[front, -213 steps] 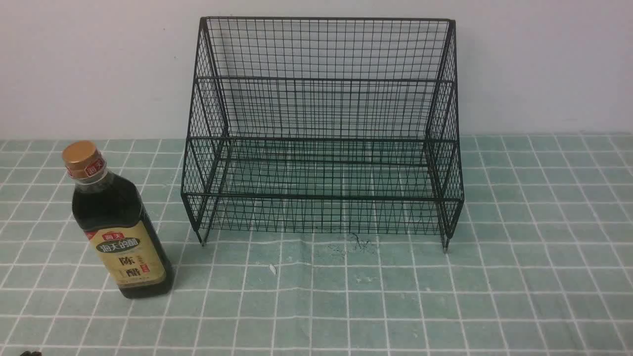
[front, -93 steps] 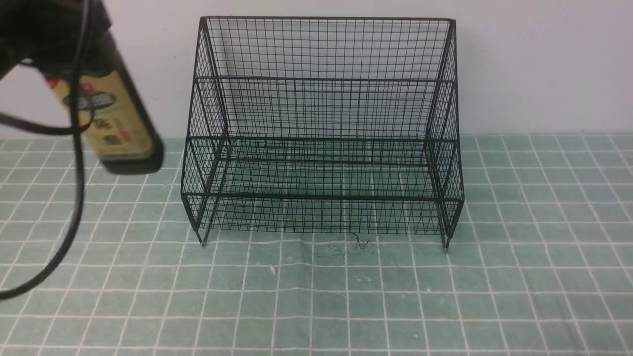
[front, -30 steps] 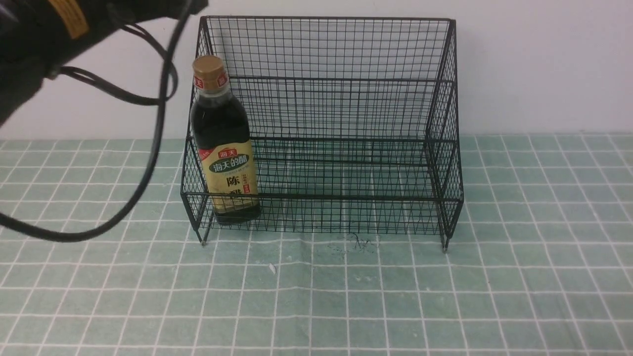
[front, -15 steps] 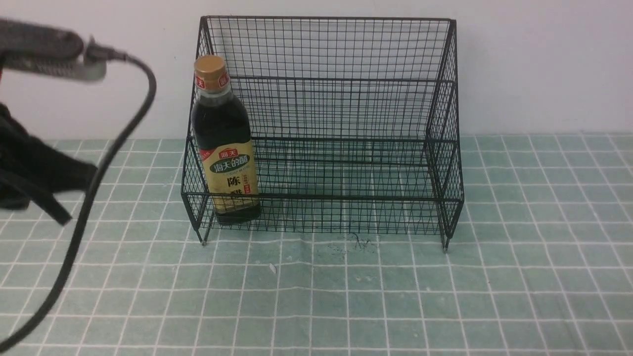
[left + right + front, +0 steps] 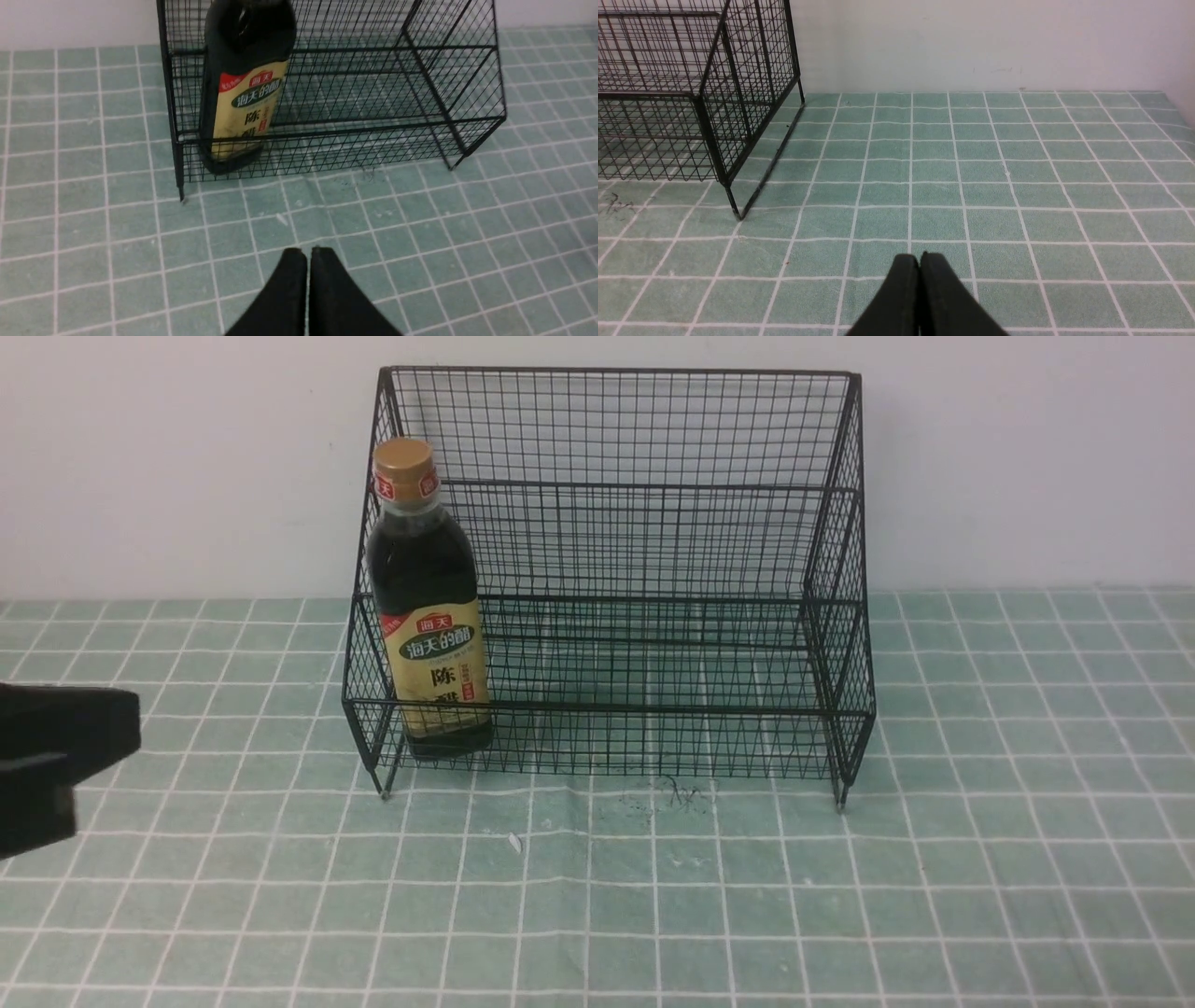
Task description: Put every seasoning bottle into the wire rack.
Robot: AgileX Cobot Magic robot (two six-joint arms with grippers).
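The seasoning bottle point(image 5: 428, 616), dark liquid with gold cap and tan-yellow label, stands upright in the lower tier of the black wire rack point(image 5: 653, 429), at its left end behind the low front rail. It also shows in the left wrist view point(image 5: 243, 93) inside the rack point(image 5: 420, 70). My left gripper point(image 5: 308, 250) is shut and empty, over the tablecloth in front of the rack; part of the left arm point(image 5: 56, 756) shows at the front view's left edge. My right gripper point(image 5: 920, 255) is shut and empty, right of the rack's right end point(image 5: 738, 93).
A green checked tablecloth point(image 5: 840, 896) covers the table. A white wall point(image 5: 1027, 457) stands right behind the rack. A small white speck point(image 5: 513, 843) and a dark scuff point(image 5: 677, 796) lie in front of the rack.
The left arm has drawn back from the rack, up and to the left edge of the front view. The bottle stays standing in the rack's lower tier.
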